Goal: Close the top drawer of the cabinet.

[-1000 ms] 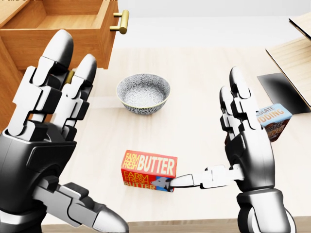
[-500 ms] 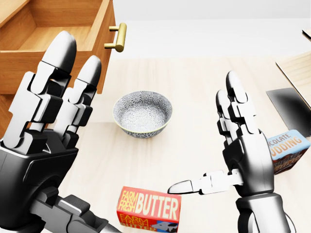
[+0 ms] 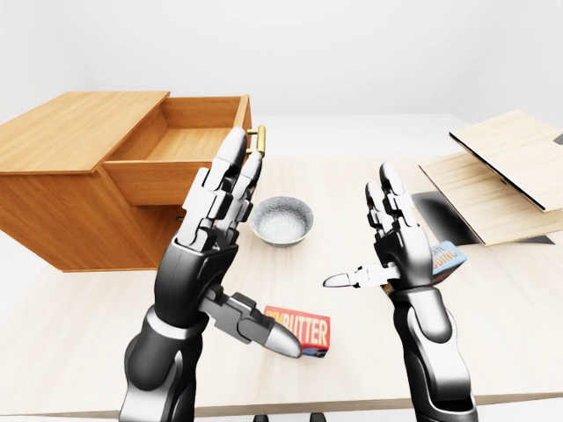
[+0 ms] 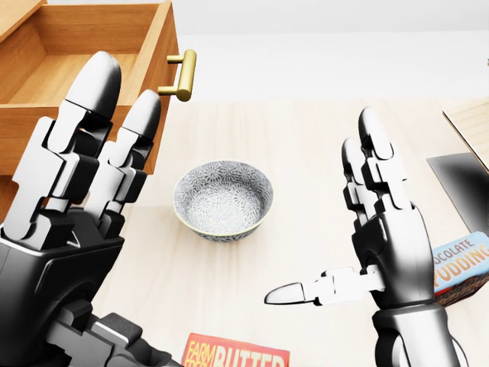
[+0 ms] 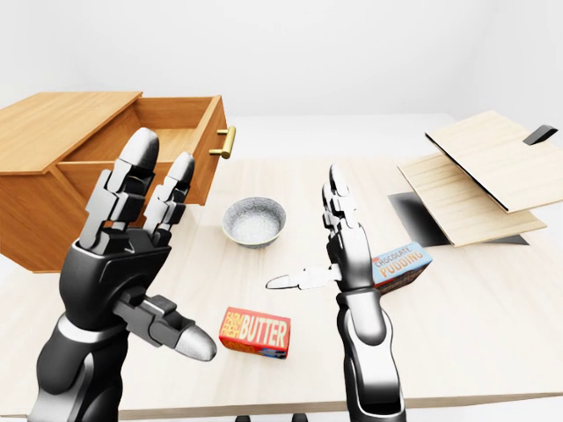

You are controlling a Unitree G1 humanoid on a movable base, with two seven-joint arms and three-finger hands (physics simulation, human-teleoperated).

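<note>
The wooden cabinet (image 3: 70, 211) stands on the table at the left of the views. Its top drawer (image 3: 176, 145) is pulled out and looks empty, with a brass handle (image 5: 228, 141) on its right-facing front. My left hand (image 5: 149, 229) is open, fingers spread and raised, just below and in front of the drawer front; I cannot tell whether it touches it. My right hand (image 5: 327, 237) is open and empty, held above the table to the right of the bowl, thumb pointing left.
A patterned bowl (image 5: 253, 220) sits on the light wooden table (image 5: 493, 299) between the hands. A red butter box (image 5: 255, 331) lies near the bottom edge. A pudding box (image 5: 400, 265) lies beside my right hand. Wooden boards (image 5: 475, 176) lie at the right.
The whole head view has shifted, so the camera has moved: bowl and butter box slid down the picture, and more of the drawer shows. Both hands stay open and raised.
</note>
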